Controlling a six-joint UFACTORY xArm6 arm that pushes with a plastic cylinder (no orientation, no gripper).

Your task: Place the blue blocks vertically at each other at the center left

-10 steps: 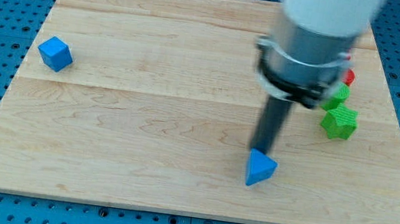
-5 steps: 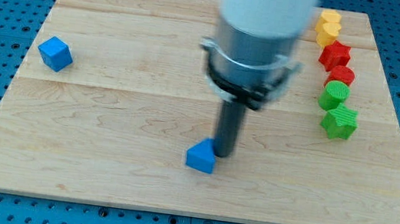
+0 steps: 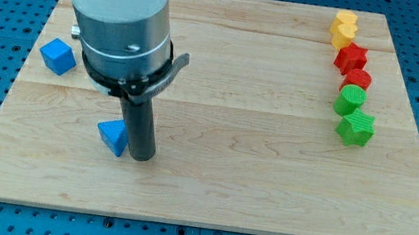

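A blue cube (image 3: 58, 56) sits near the board's left edge, a little above the middle. A blue triangular block (image 3: 113, 135) lies lower down, to the right of the cube and nearer the view's bottom. My tip (image 3: 140, 157) stands on the board right against the triangular block's right side. The arm's grey body hides the board above the tip.
A column of blocks stands at the view's right edge: two yellow (image 3: 344, 28), two red (image 3: 352, 59), a green round one (image 3: 351, 98) and a green star-like one (image 3: 355, 128). The wooden board (image 3: 226, 176) lies on a blue pegboard.
My tip has slid to the view's left across the board, pushing the blue triangular block from the lower middle right to the lower left. The blue cube has not moved.
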